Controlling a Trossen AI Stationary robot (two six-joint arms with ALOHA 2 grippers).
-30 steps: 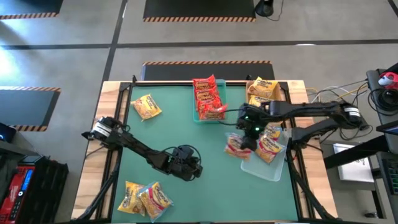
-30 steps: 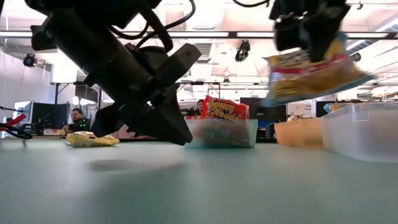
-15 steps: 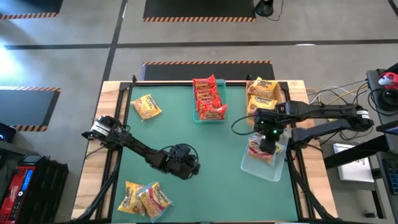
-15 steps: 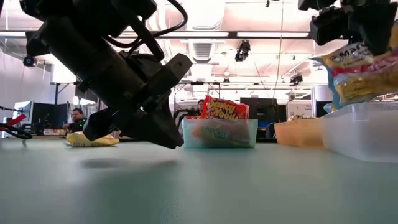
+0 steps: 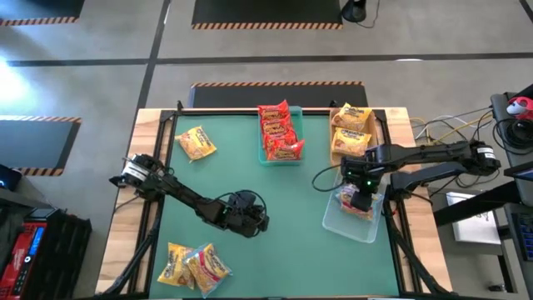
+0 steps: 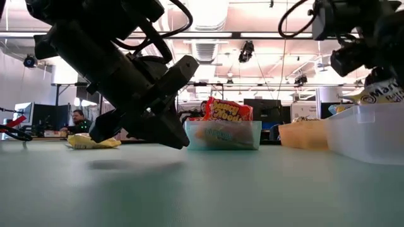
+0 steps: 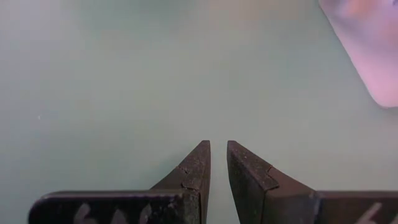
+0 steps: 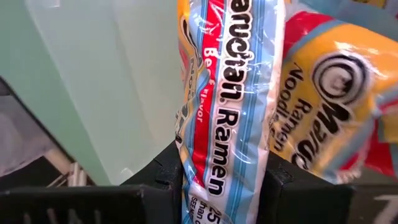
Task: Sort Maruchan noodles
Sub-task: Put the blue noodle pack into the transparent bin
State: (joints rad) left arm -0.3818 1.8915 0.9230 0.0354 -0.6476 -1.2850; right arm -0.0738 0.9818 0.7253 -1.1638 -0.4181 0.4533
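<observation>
My right gripper (image 5: 358, 193) is low over the clear tray (image 5: 340, 223) near the table's right edge, shut on a yellow-white Maruchan packet with red-blue print (image 8: 227, 93). A second such packet (image 8: 336, 118) lies in the tray beside it. In the low view the held packet (image 6: 385, 94) shows just above the tray's rim (image 6: 366, 110). My left gripper (image 5: 252, 222) hovers over bare green table near the middle, fingers (image 7: 199, 168) shut and touching nothing. Red packets (image 5: 279, 132) fill the teal tray, and yellow-orange ones (image 5: 353, 125) the tan tray. My right gripper pinches the yellow-white packet between its two fingers (image 8: 163, 177), which stand on the packet's two flat faces near one end (image 8: 224, 155). It comes from above, pointing down. The packet hangs edge-on below the fingers, inside the clear tray; whether its lower end rests there is hidden.
One loose yellow packet (image 5: 197, 142) lies at the far left of the table. Two more (image 5: 193, 265) lie at the near left corner. The teal tray (image 6: 224, 135) and the tan tray (image 6: 303, 134) stand along the far edge. A person (image 6: 77, 121) sits beyond the table.
My right gripper has carried the yellow-white packet further toward the right edge, then down into the clear tray, staying shut on it. The packet has dropped from well above the tray's rim to mostly behind its wall.
</observation>
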